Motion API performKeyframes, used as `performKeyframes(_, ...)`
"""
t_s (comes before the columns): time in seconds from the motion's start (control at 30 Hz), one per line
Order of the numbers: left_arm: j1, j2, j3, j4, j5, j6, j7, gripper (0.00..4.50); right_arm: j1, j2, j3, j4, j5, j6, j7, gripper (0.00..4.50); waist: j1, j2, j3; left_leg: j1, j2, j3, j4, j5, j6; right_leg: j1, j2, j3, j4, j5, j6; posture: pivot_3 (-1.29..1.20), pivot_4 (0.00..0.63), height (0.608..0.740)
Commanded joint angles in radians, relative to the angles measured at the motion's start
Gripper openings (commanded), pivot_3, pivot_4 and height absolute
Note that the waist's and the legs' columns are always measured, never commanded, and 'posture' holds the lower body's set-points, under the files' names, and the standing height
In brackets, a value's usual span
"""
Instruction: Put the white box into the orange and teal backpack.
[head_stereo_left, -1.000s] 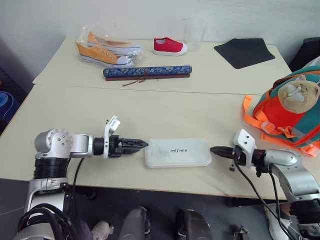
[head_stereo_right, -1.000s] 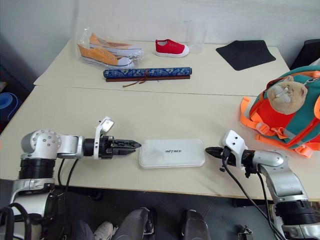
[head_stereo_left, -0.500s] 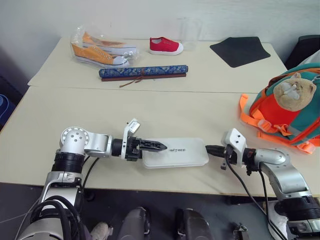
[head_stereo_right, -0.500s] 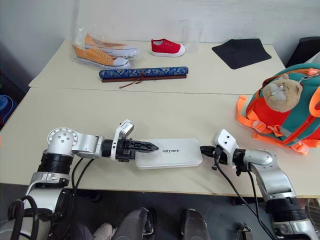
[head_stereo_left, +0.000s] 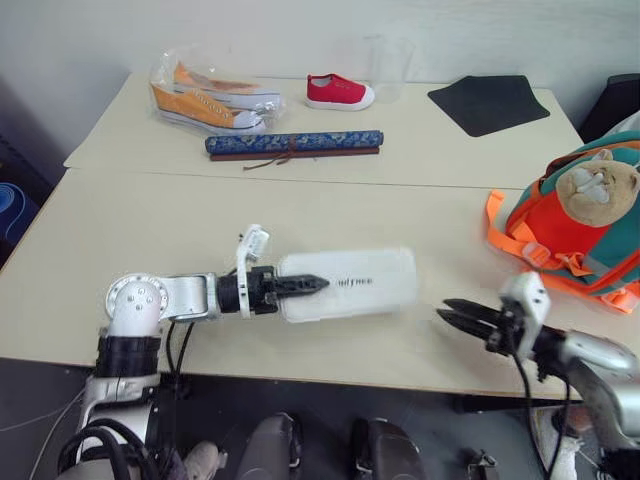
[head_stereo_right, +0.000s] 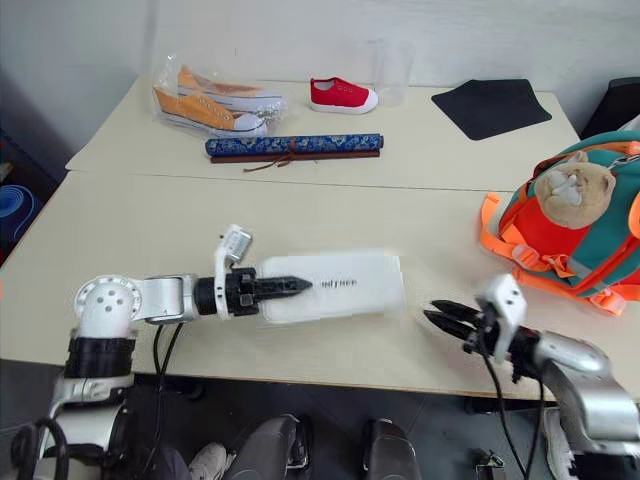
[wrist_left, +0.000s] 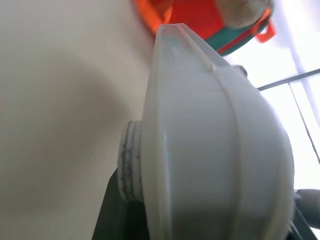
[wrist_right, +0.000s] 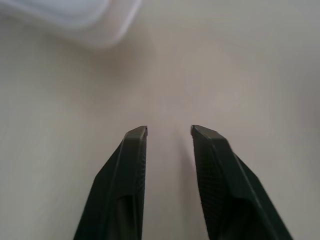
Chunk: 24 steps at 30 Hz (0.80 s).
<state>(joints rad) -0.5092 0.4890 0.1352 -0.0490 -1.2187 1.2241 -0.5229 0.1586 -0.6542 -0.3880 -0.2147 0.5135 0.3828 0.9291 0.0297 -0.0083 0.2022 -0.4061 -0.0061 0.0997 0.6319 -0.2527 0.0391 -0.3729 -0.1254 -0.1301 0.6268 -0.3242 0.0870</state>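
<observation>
left gripper (head_stereo_left: 312, 284): clamped on white box (head_stereo_left: 350, 284), lower centre
right gripper (head_stereo_left: 462, 316): parted, empty
advice: keep box level toward orange and teal backpack (head_stereo_left: 580, 225), right edge

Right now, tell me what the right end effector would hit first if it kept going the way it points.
Probably the white box: the right end effector points left toward its near end, held by the left end effector. Depth is unclear, so it might pass beneath.
</observation>
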Motion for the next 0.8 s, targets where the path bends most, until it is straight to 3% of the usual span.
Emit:
performKeyframes(0.03, 0.012, 0.06, -0.031, -0.103, 0.171, -0.291, -0.324, 1.2, 0.108, 0.038, -0.194, -0.015, -0.024, -0.124, -0.086, 2.65, 0.0, 0.0, 0.0, 0.0, 0.0, 0.001, -0.001, 0.0, 0.0, 0.0, 0.0, 0.0, 0.0, 0.0, 0.0, 0.0, 0.15, 0.74)
performKeyframes(0.2, -0.036, 0.142, -0.164, 0.007, 0.477, -0.662, -0.635, 1.2, 0.166, 0.055, -0.394, 0.182, -0.059, -0.417, -0.096, 4.36, -0.003, 0.001, 0.0, 0.002, 0.0, 0.006, -0.003, -0.001, 0.0, -0.002, 0.0, 0.005, -0.002, 0.0, -0.001, 0.0, 0.15, 0.74)
performKeyframes(0.23, -0.053, 0.137, -0.177, 0.041, 0.512, -0.712, -0.667, 1.2, 0.162, 0.042, -0.421, 0.223, -0.042, -0.429, -0.084, 4.45, -0.003, 0.001, 0.0, 0.002, 0.0, 0.007, -0.004, -0.001, 0.001, -0.002, 0.001, 0.006, -0.002, 0.001, -0.001, 0.0, 0.15, 0.74)
performKeyframes(0.37, -0.092, 0.09, -0.217, 0.102, 0.578, -0.797, -0.739, 1.2, 0.046, -0.088, -0.451, 0.426, -0.032, -0.475, -0.047, 4.45, -0.017, 0.001, 0.0, 0.003, 0.001, 0.01, -0.003, -0.002, 0.003, -0.003, 0.001, 0.01, -0.002, 0.001, 0.0, 0.0, 0.15, 0.74)
performKeyframes(0.6, -0.049, 0.048, -0.206, 0.08, 0.591, -0.788, -0.728, 1.2, -0.282, -0.19, -0.271, 0.545, -0.004, -0.382, 0.029, 4.45, -0.034, 0.001, 0.0, 0.004, 0.004, 0.01, -0.002, 0.002, 0.008, -0.003, 0.003, 0.009, 0.001, 0.001, -0.001, 0.0, 0.15, 0.74)
performKeyframes(0.7, -0.023, 0.037, -0.153, 0.04, 0.534, -0.715, -0.678, 1.2, -0.405, -0.194, -0.193, 0.587, 0.01, -0.308, 0.072, 3.88, -0.032, 0.002, 0.0, 0.003, 0.004, 0.009, -0.001, 0.002, 0.009, -0.003, 0.002, 0.009, 0.002, 0.001, -0.001, 0.0, 0.15, 0.74)
performKeyframes(0.8, 0.012, 0.04, -0.098, 0.008, 0.501, -0.669, -0.634, 1.2, -0.492, -0.177, -0.131, 0.618, -0.004, -0.294, 0.093, 2.9, -0.031, 0.002, 0.0, 0.002, 0.004, 0.009, 0.001, 0.002, 0.01, -0.002, 0.002, 0.008, 0.001, 0.001, -0.001, 0.0, 0.15, 0.74)
